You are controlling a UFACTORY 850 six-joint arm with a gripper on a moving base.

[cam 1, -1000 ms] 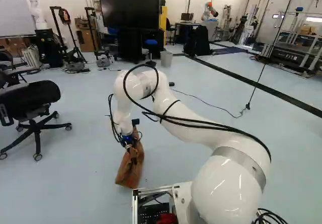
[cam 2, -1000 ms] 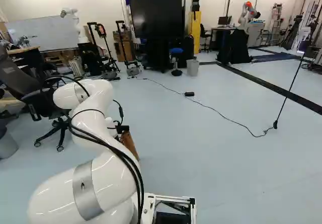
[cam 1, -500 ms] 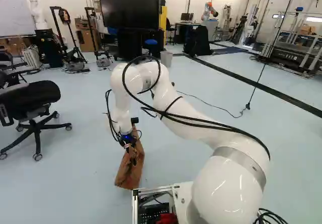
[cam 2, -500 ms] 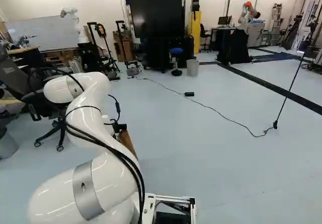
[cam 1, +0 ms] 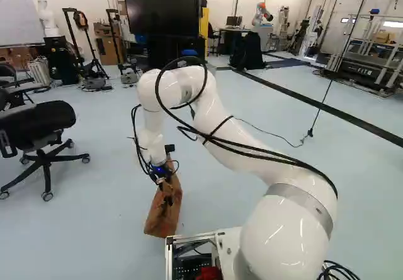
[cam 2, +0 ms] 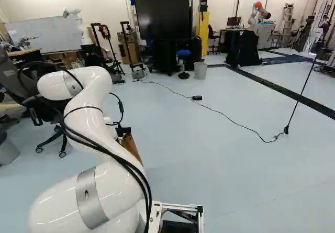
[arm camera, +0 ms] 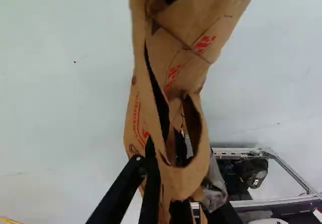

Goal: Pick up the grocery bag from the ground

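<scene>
Grocery bag (cam 1: 162,220) in grip, lift unconfirmed

Reach and grasp apparently done; clear lift from floor (cam 1: 94,229) left to prove. From left to right in the left base view: swivel chair (cam 1: 39,124) at left, well apart from the work; then grocery bag, tilted, on the near floor or just above it, cannot tell which; gripper (arm camera: 163,148) at its upper part, closed on brown paper, to judge from the wrist view; then arm (cam 1: 239,141), arching over from the right; base frame (cam 1: 169,255) at the near side, close by the bag's lower end. Next, probably, a straight rise, with care for thin paper and for the frame.

Left base view: bag's full length, lower end included. Right base view: only a brown strip beside the arm, rest hidden. Wrist view alone: bag's opening, red print, looped paper rim, crumpled grey wrap (arm camera: 215,186) beside it, paper between the two fingers. Contents, weight and gap beneath: not shown in any view.
</scene>
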